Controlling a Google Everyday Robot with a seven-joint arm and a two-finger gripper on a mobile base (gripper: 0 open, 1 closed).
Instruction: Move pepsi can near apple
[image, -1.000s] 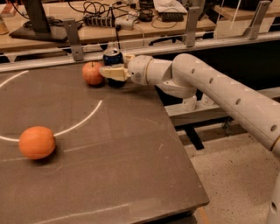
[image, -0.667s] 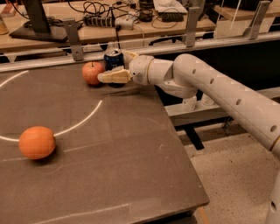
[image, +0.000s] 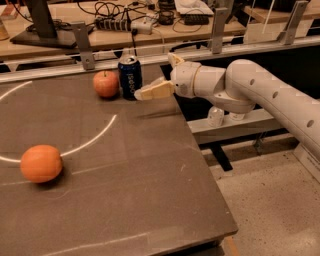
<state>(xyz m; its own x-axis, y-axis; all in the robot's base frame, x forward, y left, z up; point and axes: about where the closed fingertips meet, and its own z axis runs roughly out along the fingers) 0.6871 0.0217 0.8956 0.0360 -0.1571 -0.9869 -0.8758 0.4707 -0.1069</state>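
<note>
The pepsi can (image: 130, 77), dark blue with a silver top, stands upright at the far edge of the table. It is right next to the reddish apple (image: 106, 83), which sits on its left. My gripper (image: 154, 76) is just right of the can, open and empty. Its lower finger (image: 152, 91) points at the can's base and its upper finger (image: 175, 59) sticks up behind. The white arm reaches in from the right.
A larger orange fruit (image: 41, 163) lies at the front left of the dark table (image: 150, 190), which has a white arc painted on it. The table's right edge drops to the floor. A rail with metal posts (image: 83, 44) and a cluttered bench run behind.
The gripper, which was around the can, has opened and drawn back to the right. The can now stands free beside the apple.
</note>
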